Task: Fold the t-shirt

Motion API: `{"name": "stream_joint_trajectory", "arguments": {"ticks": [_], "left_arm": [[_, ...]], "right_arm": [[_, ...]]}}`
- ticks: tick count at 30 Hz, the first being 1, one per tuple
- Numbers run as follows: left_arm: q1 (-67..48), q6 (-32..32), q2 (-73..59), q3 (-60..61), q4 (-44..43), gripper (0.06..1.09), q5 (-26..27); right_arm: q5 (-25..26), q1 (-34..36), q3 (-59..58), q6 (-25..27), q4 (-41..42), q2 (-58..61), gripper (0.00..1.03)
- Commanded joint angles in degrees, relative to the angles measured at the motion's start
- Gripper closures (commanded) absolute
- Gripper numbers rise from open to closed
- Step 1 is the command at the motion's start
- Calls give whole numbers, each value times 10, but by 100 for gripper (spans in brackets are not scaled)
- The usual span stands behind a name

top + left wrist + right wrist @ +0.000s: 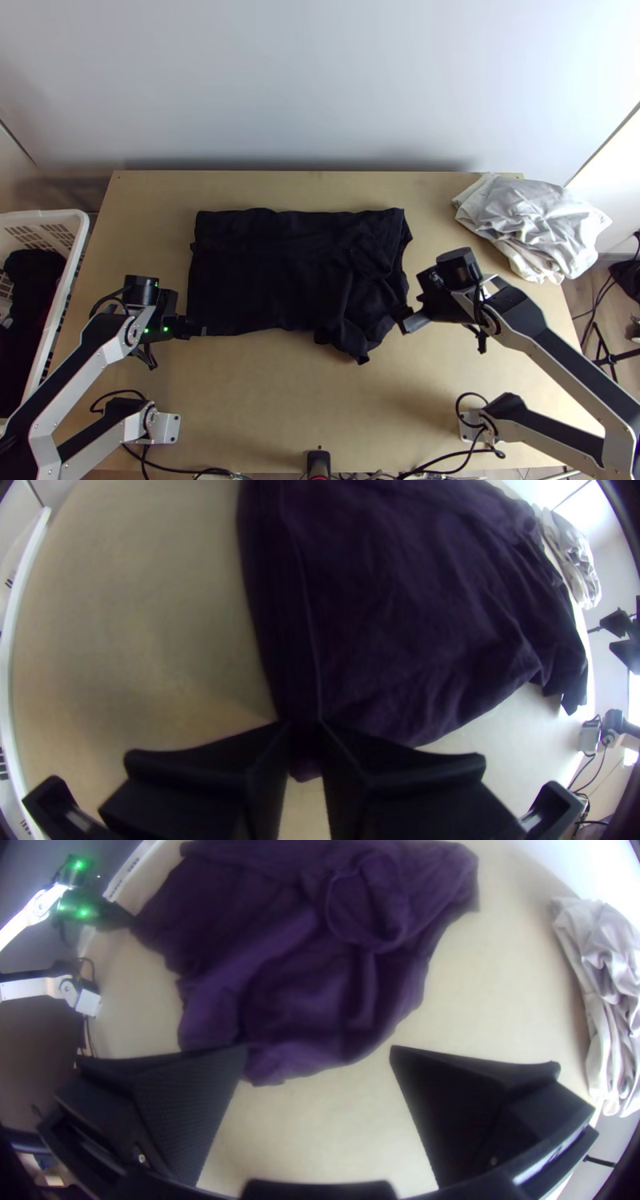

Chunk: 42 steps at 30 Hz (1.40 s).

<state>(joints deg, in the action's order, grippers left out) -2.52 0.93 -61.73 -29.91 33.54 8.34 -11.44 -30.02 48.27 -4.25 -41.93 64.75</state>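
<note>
The dark t-shirt (264,280) lies across the middle of the desk (272,408), nearer its far edge than its near one, its left part fairly flat, its right part rumpled and bunched. The left pincer (197,330) is clamped on the shirt's near left corner; the pads cover the pinched cloth, though a bit of it shows between them in the left wrist view. The right pincer (406,318) is released, its fingers wide apart beside the bunched near right part; one fingertip overlaps the cloth in the right wrist view, and whether they touch I cannot tell. A banded round opening (380,947) shows in the rumpled part, but how the layers run under the folds is hard to make out. Crumpled white cloth (528,220) hides the desk's far right corner area. Beyond the left edge, a white basket (48,214) holding dark cloth (32,280) is cut off.
</note>
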Motion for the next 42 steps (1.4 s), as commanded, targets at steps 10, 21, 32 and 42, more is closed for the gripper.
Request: {"name": "stream_joint_trajectory", "arguments": {"ticks": [10, 21, 32, 42], "left_arm": [[-3, -3, -9, -1, -8, 105, -1], [5, -22, -1, 7, -5, 105, -1], [17, -18, 3, 6, -5, 105, -2], [17, -13, -8, -14, -15, 105, -2]], "right_arm": [[-31, -184, -4, 48, -65, 56, 5], [-19, -246, 48, 72, -11, 111, 7], [12, -257, -4, 72, 53, 141, 30], [37, -207, -5, 74, 64, 126, 100]]}}
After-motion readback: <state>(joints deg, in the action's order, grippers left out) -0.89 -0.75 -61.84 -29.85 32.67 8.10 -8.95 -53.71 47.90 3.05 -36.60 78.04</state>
